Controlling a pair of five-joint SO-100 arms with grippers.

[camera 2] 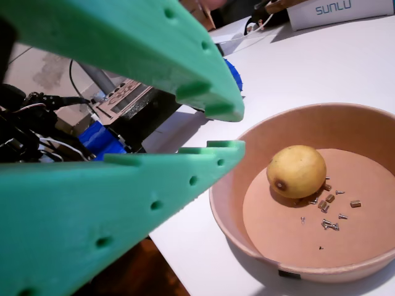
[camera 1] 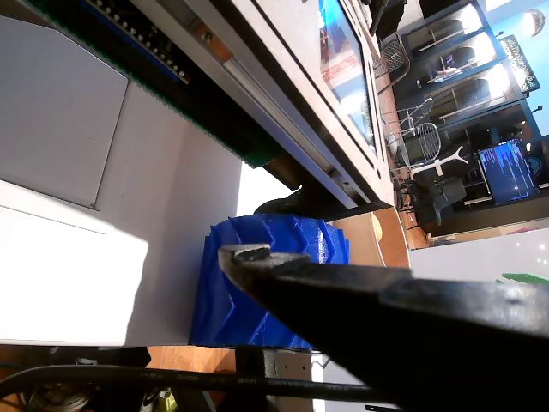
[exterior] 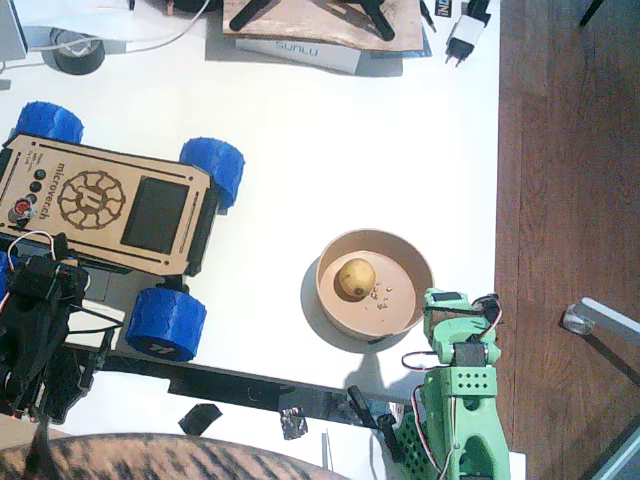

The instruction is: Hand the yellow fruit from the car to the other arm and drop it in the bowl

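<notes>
the yellow fruit [exterior: 355,278] is sitting inside the bowl [exterior: 330,300], left of the bowl's centre, touching the floor of it; in a wrist view the yellow fruit [camera 2: 296,171] is lying on its side with small screws and brass bits [camera 2: 330,213] scattered just beside it on the bowl [camera 2: 234,216] floor. nothing is gripping the fruit.

the right gripper [camera 2: 225,129], the green one, is showing its jaws slightly apart with empty air between the tips; it is hanging near the bowl's rim, to the side of it, not over the fruit. in the fixed view the green arm [exterior: 462,400] is standing at the lower right with its gripper [exterior: 452,303] just beside the bowl's right edge.

the left arm [exterior: 40,330], the black one, is sitting at the lower left, overlapping the near corner of the car [exterior: 100,205]. in a wrist view only one black finger [camera 1: 257,257] is showing clearly, in front of a blue wheel [camera 1: 257,283] of the car; cannot tell whether the left gripper is apart or together.

the car is standing on the white table [exterior: 300,120] at the left, well apart from the bowl. a white box marked sunlu [exterior: 300,50] is lying at the far edge.
</notes>
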